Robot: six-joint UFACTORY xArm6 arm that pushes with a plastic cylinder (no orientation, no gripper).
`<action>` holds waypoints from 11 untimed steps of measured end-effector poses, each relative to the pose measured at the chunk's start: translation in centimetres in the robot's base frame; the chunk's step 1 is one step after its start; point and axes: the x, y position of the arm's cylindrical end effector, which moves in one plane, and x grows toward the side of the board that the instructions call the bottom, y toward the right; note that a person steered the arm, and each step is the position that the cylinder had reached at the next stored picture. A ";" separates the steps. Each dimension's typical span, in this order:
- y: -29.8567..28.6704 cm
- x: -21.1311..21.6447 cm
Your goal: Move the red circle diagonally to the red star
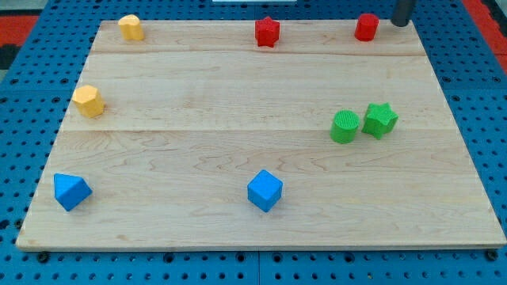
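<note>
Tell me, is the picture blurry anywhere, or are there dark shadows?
In the camera view the blocks look sharp: the red circle and red star have crisp edges. Only my tip, at the view's top right beside the red circle, looks soft. Light is even; shadows under blocks are faint. No glare on the board.

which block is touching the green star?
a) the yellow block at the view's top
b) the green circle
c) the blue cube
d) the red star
b: the green circle sits right against the left side of the green star at the view's right, while every other block on the board lies well apart from the pair.
</note>
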 end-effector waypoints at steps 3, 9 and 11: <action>-0.5 -0.3; -8.4 -0.1; -8.4 0.2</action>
